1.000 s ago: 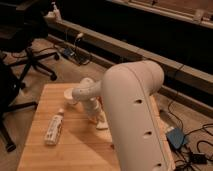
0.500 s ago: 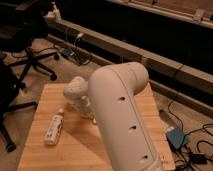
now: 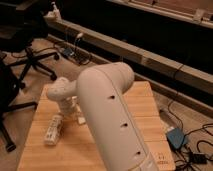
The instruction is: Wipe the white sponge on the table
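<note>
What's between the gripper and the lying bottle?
Only a narrow strip of bare table in the camera view; the gripper sits low beside the bottle.

office-like lab, swivel chair (image 3: 37, 64), floor cables (image 3: 199, 158), wooden table (image 3: 142, 107)

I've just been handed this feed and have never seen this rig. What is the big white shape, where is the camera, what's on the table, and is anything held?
There is only this one view. The big white shape is the robot's arm, seen close up. Where the camera is mounted isn't on record, but it looks down past the arm onto the table. The arm bends left and down to its gripper, which sits low over the left half of the table and is shut. A white bottle lies on its side just left of the gripper. I can't make out the sponge. The arm may be hiding it, so I can't say whether anything is held. A chair stands on the floor at left, and a blue box lies on the floor at right.
</note>
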Robot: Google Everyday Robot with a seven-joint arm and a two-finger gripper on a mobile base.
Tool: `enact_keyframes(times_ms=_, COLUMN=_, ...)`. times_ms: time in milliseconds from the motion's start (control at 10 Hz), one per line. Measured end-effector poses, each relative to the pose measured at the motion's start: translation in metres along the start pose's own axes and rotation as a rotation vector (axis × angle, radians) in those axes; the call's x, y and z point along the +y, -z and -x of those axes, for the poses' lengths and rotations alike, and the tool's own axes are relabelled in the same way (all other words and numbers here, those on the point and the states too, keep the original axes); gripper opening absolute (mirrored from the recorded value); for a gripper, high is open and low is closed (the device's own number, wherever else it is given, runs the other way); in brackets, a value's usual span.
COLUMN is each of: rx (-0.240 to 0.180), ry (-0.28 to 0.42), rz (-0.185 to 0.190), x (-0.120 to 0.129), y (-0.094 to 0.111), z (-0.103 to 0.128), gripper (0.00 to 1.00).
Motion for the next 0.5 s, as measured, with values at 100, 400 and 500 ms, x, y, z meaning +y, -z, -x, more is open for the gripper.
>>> enact_keyframes(times_ms=100, rx=0.003, ry=0.019, rz=0.024, x=0.012, y=0.000, z=-0.004, gripper=0.00)
enact_keyframes(times_ms=400, rx=0.032, ry=0.089, rz=0.102, x=0.048, y=-0.001, z=-0.026, gripper=0.00)
enact_keyframes(times_ms=500, rx=0.043, ry=0.111, rz=0.115, x=0.055, y=-0.002, z=-0.035, gripper=0.00)
